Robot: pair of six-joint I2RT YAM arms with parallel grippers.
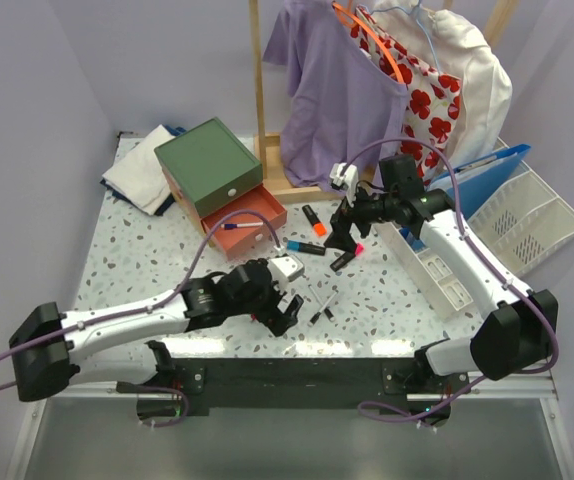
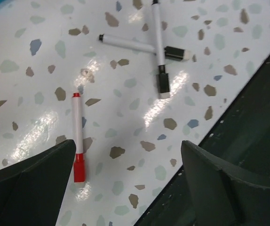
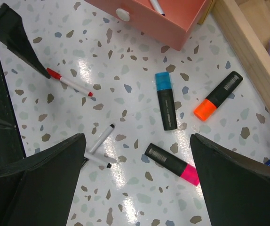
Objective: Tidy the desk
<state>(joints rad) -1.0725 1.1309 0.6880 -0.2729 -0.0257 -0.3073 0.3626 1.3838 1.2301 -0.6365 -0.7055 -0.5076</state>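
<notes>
The desk (image 1: 137, 250) is a white speckled tabletop. My left gripper (image 1: 285, 312) hovers open and empty near its front edge. In the left wrist view (image 2: 128, 160) a red-capped white marker (image 2: 77, 136) lies by the left finger, with two crossed black-capped markers (image 2: 158, 47) further off. My right gripper (image 1: 344, 245) is open and empty above a pink highlighter (image 3: 172, 165), which lies between its fingers in the right wrist view (image 3: 137, 155). A blue highlighter (image 3: 165, 101) and an orange highlighter (image 3: 218, 95) lie beyond it.
A green drawer box (image 1: 207, 165) with an open pink drawer (image 3: 149, 16) holding a pen stands at the back left. A white file tray (image 1: 532, 215), a blue folder (image 1: 487, 170), a clothes rack (image 1: 367, 80) and a folded cloth (image 1: 142, 170) are also there.
</notes>
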